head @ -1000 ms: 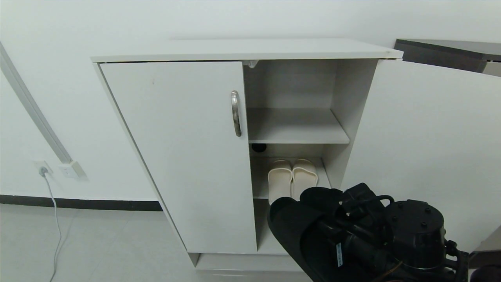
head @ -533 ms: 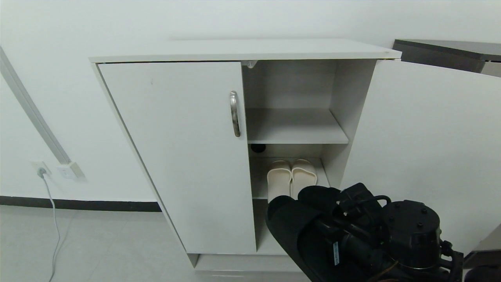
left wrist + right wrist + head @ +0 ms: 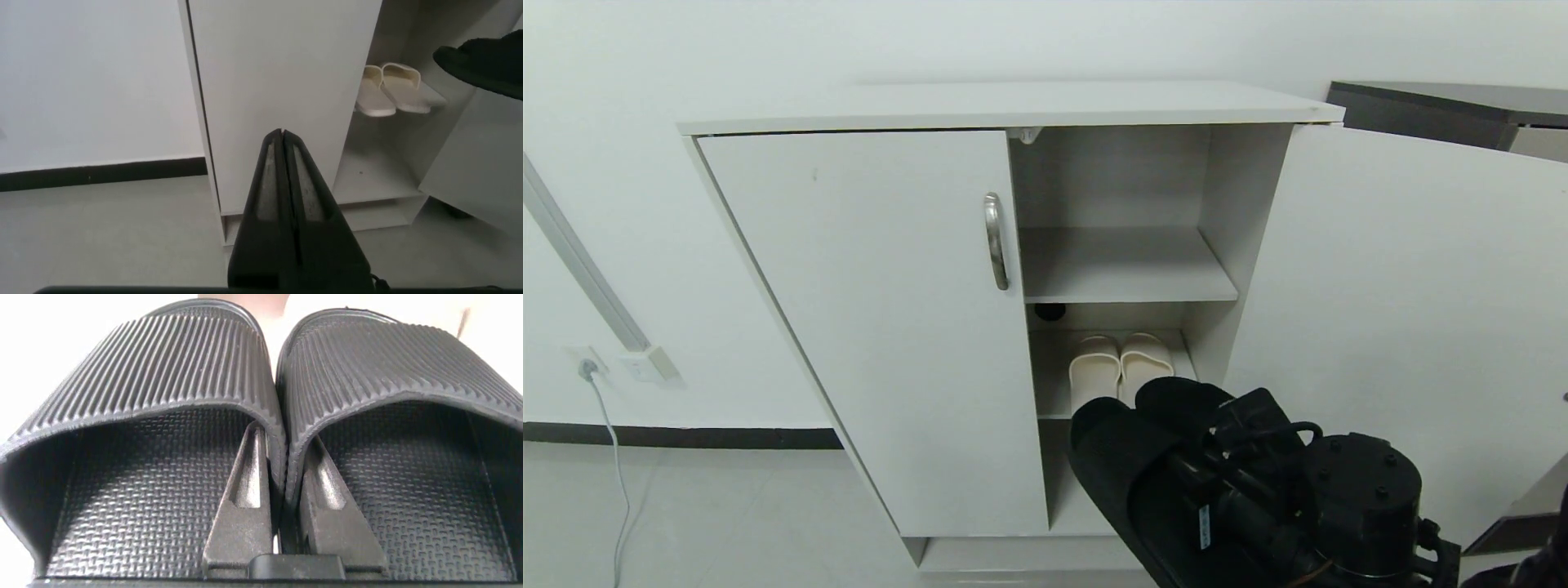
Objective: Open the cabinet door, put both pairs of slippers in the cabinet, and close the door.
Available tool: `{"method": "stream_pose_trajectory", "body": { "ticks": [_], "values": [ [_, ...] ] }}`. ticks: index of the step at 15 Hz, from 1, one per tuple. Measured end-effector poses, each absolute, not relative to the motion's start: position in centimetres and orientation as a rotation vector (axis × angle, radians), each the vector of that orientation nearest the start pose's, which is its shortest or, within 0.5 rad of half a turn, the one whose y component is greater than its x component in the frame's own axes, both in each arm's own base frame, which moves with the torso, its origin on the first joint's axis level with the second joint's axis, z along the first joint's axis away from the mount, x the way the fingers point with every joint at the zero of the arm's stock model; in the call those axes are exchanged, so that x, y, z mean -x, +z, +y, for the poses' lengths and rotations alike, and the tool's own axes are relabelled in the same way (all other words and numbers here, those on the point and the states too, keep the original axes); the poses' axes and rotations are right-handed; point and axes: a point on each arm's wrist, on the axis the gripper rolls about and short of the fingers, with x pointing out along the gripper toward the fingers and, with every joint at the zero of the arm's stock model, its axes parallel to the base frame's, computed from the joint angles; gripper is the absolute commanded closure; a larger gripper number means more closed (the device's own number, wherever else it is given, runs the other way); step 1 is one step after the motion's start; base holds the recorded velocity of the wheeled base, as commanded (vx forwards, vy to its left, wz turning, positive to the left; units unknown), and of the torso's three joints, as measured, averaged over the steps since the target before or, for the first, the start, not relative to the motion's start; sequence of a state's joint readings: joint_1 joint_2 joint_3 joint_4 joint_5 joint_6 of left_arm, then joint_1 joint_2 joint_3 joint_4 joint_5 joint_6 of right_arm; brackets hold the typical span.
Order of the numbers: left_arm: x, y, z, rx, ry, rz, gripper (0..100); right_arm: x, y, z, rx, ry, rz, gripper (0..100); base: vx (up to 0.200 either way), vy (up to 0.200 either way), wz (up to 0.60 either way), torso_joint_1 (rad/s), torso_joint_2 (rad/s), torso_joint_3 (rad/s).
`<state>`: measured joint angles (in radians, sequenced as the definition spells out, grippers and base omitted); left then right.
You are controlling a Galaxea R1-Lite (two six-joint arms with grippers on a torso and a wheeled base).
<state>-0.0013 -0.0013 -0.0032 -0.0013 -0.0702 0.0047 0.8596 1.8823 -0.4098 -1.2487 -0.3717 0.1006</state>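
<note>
Evidently the right gripper (image 3: 282, 486) is clenched on the black slippers (image 3: 1143, 457), one finger inside each shoe, pinching the two inner walls together so the pair travels as a single piece. It holds them in front of the cabinet (image 3: 1013, 102), toes pointing into its open half, level with the lower shelf (image 3: 1054, 384) and the bottom compartment (image 3: 1070, 506); I judge that the next step is to slide them in. The cream slippers (image 3: 1119, 367) lie side by side on that lower shelf, toes inward, leaving the upper shelf (image 3: 1123, 265) and the bottom compartment bare for the second pair. The open door (image 3: 1405, 310) stands swung out from the cabinet's right side, giving the arm room, and the closed door (image 3: 866, 327) with its handle (image 3: 994, 241) covers the other half. The left gripper (image 3: 283, 143) is pressed shut on nothing, low in front of the closed door, out of the way. The black pair hides the heels of the cream slippers and part of the bottom compartment, and its own heels are lost behind the arm. The open door is cut off at the edge, whatever sits behind the closed door cannot be seen, and the dark round spot (image 3: 1050, 310) under the upper shelf is hard to identify.
</note>
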Motion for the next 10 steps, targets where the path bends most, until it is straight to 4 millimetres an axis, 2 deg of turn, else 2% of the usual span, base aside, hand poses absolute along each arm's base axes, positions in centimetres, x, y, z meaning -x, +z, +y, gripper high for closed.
{"method": "stream_pose_trajectory", "body": {
  "ticks": [3, 6, 8, 10],
  "values": [
    [2.3, 7.6, -0.2, -0.006, -0.072, -0.006, 100, -20.6, 8.8, 22.8, 0.050, 0.318, 0.193, 100, 0.000, 0.000, 0.00, 0.000, 0.00, 0.000],
    [2.3, 7.6, -0.2, -0.006, -0.072, -0.006, 100, -21.8, 7.6, 24.8, 0.079, 0.203, 0.283, 100, 0.000, 0.000, 0.00, 0.000, 0.00, 0.000],
    [2.3, 7.6, -0.2, -0.006, -0.073, -0.006, 100, -22.7, 8.2, 26.2, 0.063, 0.115, 0.307, 100, 0.000, 0.000, 0.00, 0.000, 0.00, 0.000],
    [2.3, 7.6, -0.2, -0.006, -0.071, -0.006, 100, -23.6, 9.7, 27.4, 0.079, 0.053, 0.332, 100, 0.000, 0.000, 0.00, 0.000, 0.00, 0.000]
  ]
}}
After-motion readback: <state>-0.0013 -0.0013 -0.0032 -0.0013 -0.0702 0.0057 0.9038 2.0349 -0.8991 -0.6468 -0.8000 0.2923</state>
